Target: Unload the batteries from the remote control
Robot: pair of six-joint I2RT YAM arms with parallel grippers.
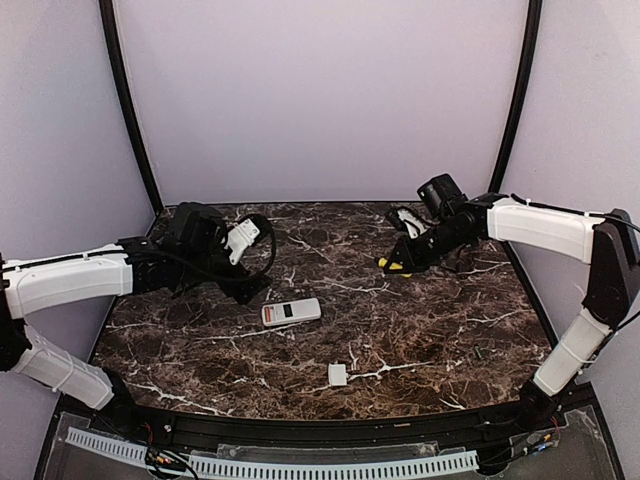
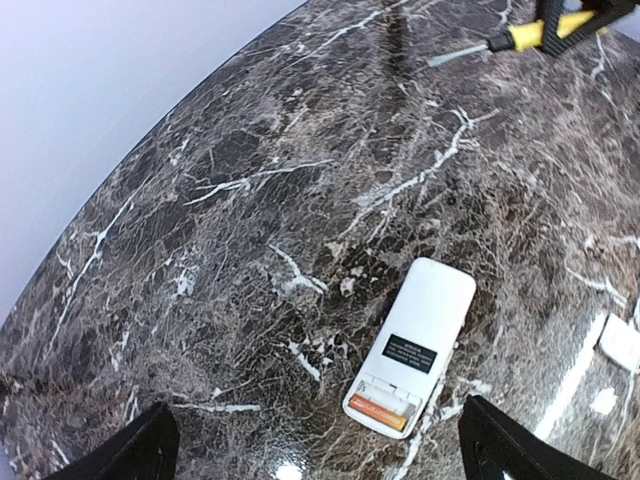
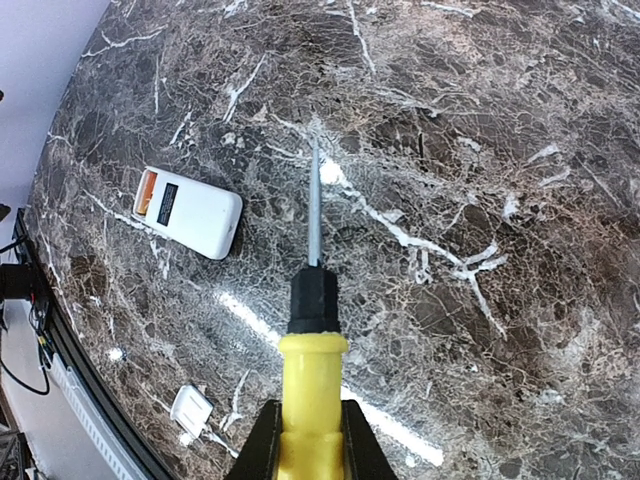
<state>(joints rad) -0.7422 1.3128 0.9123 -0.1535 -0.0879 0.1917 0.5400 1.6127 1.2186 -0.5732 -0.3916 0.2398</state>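
left pincer (image 2: 322, 442) stood wide open, empty, near remote (image 2: 425, 320) | right pincer (image 3: 310, 445) clamped shut on screwdriver (image 3: 312, 380) handle | remote lay on desk (image 2: 250, 200), orange battery (image 2: 378, 410) showed at its uncovered end

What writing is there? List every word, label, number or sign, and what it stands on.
On the remote control, the black label: white lettering, too small and blurred to read.
On the orange battery: no marking legible.
On the screwdriver: none visible.
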